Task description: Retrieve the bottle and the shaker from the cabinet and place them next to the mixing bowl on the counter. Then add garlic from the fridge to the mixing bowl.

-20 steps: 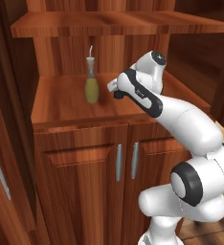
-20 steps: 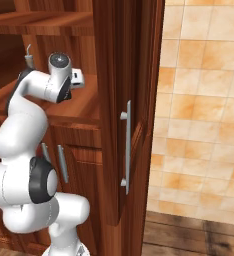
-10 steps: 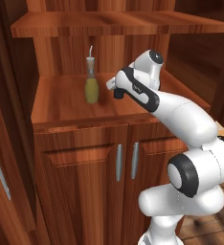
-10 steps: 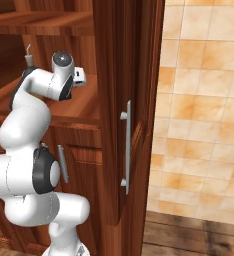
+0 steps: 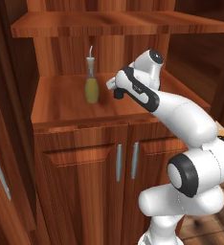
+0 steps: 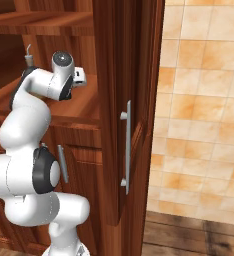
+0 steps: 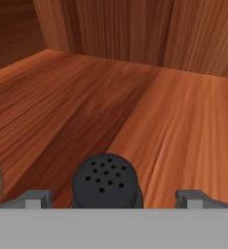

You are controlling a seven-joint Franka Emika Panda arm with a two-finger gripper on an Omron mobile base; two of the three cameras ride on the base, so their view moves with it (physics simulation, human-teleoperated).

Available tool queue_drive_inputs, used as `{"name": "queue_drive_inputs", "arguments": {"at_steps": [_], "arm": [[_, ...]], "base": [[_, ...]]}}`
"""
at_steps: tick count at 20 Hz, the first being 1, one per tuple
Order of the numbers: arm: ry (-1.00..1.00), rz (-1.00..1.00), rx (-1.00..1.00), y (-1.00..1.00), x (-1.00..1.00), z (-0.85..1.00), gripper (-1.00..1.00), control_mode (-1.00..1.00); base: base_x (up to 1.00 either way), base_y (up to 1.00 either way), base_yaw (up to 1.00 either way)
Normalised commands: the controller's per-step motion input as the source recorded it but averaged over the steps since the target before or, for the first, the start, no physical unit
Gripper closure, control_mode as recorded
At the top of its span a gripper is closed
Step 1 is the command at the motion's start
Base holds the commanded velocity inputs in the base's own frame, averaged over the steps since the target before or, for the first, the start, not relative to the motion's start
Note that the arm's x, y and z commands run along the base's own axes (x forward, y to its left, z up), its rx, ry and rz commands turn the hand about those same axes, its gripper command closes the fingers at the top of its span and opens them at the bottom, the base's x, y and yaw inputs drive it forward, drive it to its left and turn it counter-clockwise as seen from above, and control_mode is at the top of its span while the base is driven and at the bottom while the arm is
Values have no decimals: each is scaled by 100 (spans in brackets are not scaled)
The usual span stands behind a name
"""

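Gripper (image 7: 114, 197) wide open astride shaker (image 7: 106, 181) in hand view, nothing gripped, bottle (image 5: 91, 81) beside in left base view

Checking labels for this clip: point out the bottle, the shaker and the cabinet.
bottle (image 5: 91, 90), left base view, yellow body.
shaker (image 7: 106, 181), hand view, perforated black top.
cabinet (image 5: 80, 165), left base view, lower left door panel.

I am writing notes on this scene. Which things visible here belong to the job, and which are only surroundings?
Belongs to the job:
- bottle, standing in the cabinet niche
- shaker, between the fingertips of the open gripper, not yet gripped

Only surroundings:
- tiled wall
- wooden floor
- silver bar handles on the lower doors
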Motion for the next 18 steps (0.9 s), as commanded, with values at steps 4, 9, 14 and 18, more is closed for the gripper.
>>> {"name": "queue_drive_inputs", "arguments": {"at_steps": [4,9,14,18], "arm": [[0,0,0,0,0,0,100,-100],[0,0,0,0,0,0,100,-100],[0,0,0,0,-1,0,100,-100],[-1,0,0,-20,-62,0,100,-100]], "base": [[0,0,0],[0,0,0],[0,0,0],[0,0,0]]}}
